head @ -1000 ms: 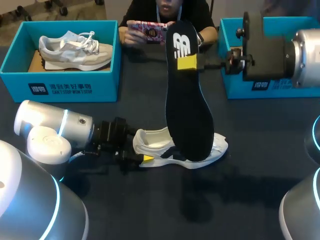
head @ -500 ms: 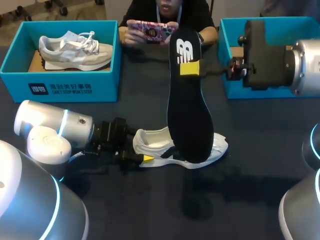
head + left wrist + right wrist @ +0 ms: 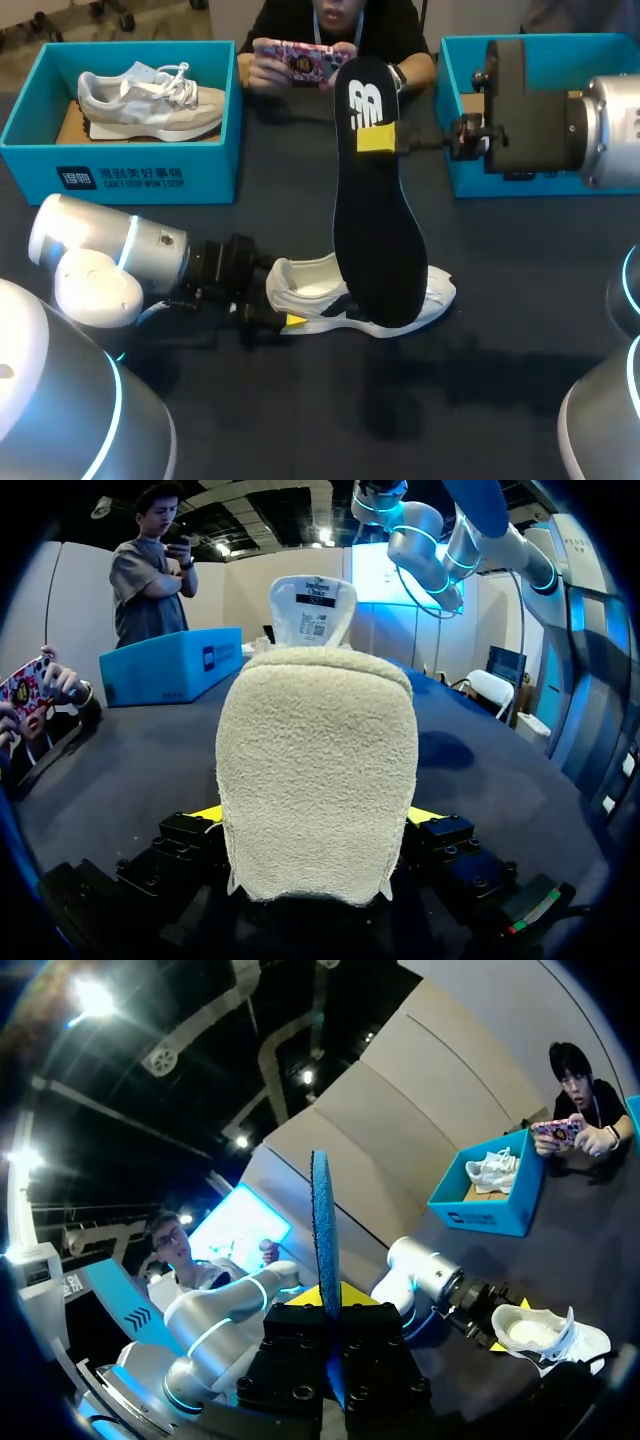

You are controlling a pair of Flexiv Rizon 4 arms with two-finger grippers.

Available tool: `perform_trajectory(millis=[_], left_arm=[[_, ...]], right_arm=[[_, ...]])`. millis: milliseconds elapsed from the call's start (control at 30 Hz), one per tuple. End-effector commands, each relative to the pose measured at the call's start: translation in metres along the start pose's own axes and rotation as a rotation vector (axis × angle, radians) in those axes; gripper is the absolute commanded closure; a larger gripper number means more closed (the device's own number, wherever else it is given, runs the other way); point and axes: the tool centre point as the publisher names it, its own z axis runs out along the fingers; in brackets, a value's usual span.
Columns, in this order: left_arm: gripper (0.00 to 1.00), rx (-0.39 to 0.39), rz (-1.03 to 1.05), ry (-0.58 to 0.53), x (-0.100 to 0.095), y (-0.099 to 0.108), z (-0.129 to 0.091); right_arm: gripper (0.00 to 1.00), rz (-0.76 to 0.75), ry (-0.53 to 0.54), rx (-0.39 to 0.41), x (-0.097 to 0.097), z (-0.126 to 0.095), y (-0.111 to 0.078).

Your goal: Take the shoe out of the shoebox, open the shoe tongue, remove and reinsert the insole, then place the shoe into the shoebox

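A white shoe [image 3: 345, 298] stands on the dark table, toe to the right. Its fleecy heel [image 3: 315, 760] fills the left wrist view, lying between the spread fingers of my left gripper [image 3: 315, 815], which is open. From the head view, that left gripper [image 3: 285, 318] sits at the heel, low on the table. My right gripper [image 3: 378, 135] is shut on the heel end of a black insole [image 3: 375, 230]. The insole hangs upright with its toe end down over the shoe. In the right wrist view the insole [image 3: 322, 1230] shows edge-on between the yellow tips of the right gripper [image 3: 325, 1295].
A blue shoebox [image 3: 120, 180] at the back left holds a second grey-white shoe [image 3: 150, 95]. Another blue shoebox [image 3: 470, 180] stands at the back right behind my right arm. A person sits at the far edge, holding up a phone.
The right gripper has lowered the insole a little toward the shoe. The left gripper's fingers have spread wider at the heel. The shoe has not moved.
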Motion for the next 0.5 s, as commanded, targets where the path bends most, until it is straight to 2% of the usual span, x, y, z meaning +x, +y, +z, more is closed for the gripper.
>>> perform_trajectory(millis=[33, 400, 500], left_arm=[[0.0, -0.054, -0.014, 0.023, 0.001, -0.004, -0.012], [0.0, -0.246, -0.047, -0.009, 0.004, -0.013, -0.033], [0.0, -0.269, -0.052, -0.021, 0.002, -0.014, -0.038]], right_arm=[[1.0, 0.002, -0.002, 0.002, 0.0, 0.005, 0.002], [1.0, 0.002, -0.002, 0.002, 0.0, 0.005, 0.002], [1.0, 0.002, -0.002, 0.002, 0.0, 0.005, 0.002]])
